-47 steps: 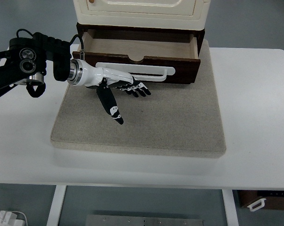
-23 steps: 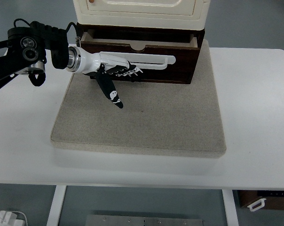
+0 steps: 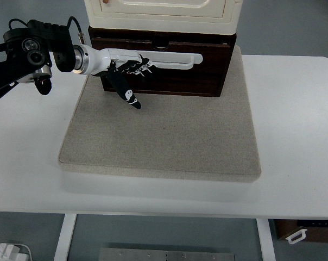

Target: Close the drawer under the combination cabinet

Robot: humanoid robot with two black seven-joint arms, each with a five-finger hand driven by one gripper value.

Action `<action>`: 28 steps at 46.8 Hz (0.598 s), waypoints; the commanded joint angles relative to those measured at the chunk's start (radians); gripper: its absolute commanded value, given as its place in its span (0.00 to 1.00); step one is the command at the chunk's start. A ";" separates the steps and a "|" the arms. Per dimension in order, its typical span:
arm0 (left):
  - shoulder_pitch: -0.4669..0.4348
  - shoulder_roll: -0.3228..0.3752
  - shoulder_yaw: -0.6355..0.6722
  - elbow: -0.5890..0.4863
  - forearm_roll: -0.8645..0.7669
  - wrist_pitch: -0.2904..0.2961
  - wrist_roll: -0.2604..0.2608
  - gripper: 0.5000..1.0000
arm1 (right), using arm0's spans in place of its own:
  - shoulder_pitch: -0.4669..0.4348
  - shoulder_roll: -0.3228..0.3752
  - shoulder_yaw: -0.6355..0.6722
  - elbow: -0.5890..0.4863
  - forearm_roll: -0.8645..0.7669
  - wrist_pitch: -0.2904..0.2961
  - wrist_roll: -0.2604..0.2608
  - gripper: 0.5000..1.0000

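Head view: pushed in since a second earlier, drawer (image 3: 163, 76) now nearly flush under the cream cabinet (image 3: 163, 13), no open tray left showing; task judged all but finished. Left hand (image 3: 126, 68) laid flat against the drawer front beside the white handle (image 3: 172, 58), fingers (image 3: 138, 69) extended, thumb hanging down, grasping nothing. Right hand nowhere visible. Underneath, a grey mat (image 3: 164, 136) on the white table (image 3: 294, 136); beyond, plain grey floor.

A: What is obscured at the drawer (image 3: 169, 70)?

B: The left hand (image 3: 126, 64) covers the left part of the drawer front and handle (image 3: 175, 58). Finger contact cannot be confirmed.

A: And above the drawer?

B: The cabinet (image 3: 164, 16) is cut off by the top edge.
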 commanded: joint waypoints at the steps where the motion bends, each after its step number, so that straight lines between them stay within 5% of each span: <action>1: 0.000 0.000 -0.001 0.008 -0.001 0.001 -0.002 1.00 | 0.000 0.000 0.000 0.000 0.000 0.000 0.000 0.90; 28: 0.001 0.003 -0.005 0.030 -0.012 0.029 -0.009 1.00 | 0.000 0.000 0.000 0.000 0.000 0.000 0.000 0.90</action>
